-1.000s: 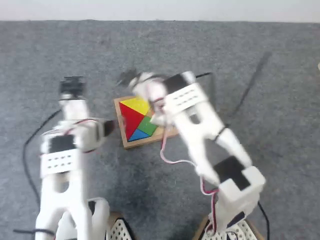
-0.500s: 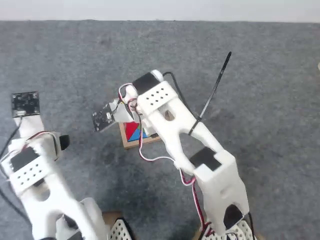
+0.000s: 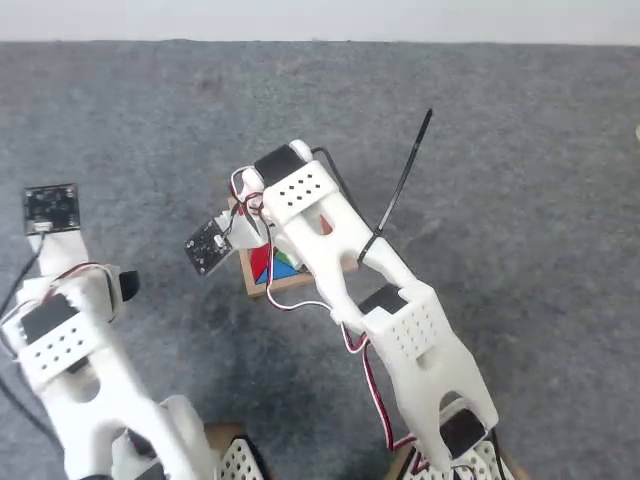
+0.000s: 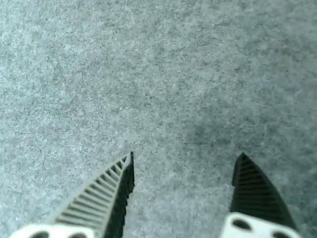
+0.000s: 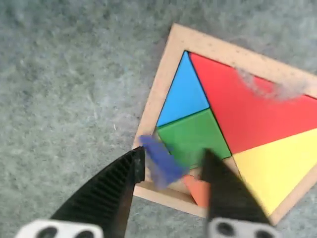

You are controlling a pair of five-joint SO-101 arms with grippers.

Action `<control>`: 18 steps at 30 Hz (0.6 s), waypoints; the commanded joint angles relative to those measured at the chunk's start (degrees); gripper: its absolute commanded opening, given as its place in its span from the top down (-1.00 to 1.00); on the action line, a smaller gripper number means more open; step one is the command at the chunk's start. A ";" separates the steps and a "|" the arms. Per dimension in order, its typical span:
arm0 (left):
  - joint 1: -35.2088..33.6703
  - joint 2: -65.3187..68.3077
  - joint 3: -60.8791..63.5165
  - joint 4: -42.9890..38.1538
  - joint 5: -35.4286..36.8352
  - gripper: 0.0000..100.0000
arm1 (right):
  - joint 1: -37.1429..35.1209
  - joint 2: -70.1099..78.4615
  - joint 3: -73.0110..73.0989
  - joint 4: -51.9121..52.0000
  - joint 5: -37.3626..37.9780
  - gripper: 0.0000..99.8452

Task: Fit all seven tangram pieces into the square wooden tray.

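The square wooden tray [image 5: 161, 84] lies on grey carpet. It holds a blue triangle [image 5: 184, 94], a large red triangle [image 5: 247, 114], a large yellow triangle [image 5: 277, 168], a green square [image 5: 193, 136] and an orange piece [image 5: 198, 191]. My right gripper [image 5: 173, 152] hangs open over the tray's corner. A blurred dark blue piece [image 5: 161, 161] sits between its fingers, close to one of them, by the tray's rim. In the high view the right arm [image 3: 300, 200] covers most of the tray [image 3: 258, 283]. My left gripper [image 4: 186, 157] is open over bare carpet, far left of the tray.
Grey carpet [image 3: 520, 200] spreads on all sides of the tray, ending at a pale wall [image 3: 320, 18] at the back. A black cable tie [image 3: 405, 180] sticks up from the right arm. Both arm bases [image 3: 235, 460] stand at the near edge.
The right arm has swung left and lowered over the tray, covering the pieces seen a second ago. The left arm has pulled away to the far left and then stayed put.
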 commanded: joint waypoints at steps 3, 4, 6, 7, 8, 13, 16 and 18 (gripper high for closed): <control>-0.09 -1.67 -0.84 0.44 -0.53 0.39 | 1.27 -1.19 -4.92 1.89 -0.26 0.40; -0.09 -1.58 -0.84 0.44 -0.53 0.39 | 2.07 -1.19 -6.68 1.54 -2.64 0.40; -0.09 -1.58 -0.84 0.44 -0.53 0.39 | 3.56 -1.01 -11.96 1.10 -11.52 0.40; -0.09 -1.85 -0.84 0.44 -0.53 0.39 | 4.00 -0.75 -14.68 1.19 -18.55 0.40; -0.09 -1.85 -0.84 0.44 -0.44 0.39 | 3.82 -0.66 -16.70 1.45 -27.60 0.40; 1.58 -1.58 -0.84 0.62 -0.26 0.39 | 4.53 -1.45 -17.67 2.24 -73.14 0.51; 2.20 -1.93 0.48 1.05 -0.26 0.39 | 6.90 -1.54 -15.91 2.15 -79.56 0.75; 2.20 -1.93 0.92 0.97 -0.26 0.39 | 7.25 -2.77 -15.82 2.24 -79.56 0.89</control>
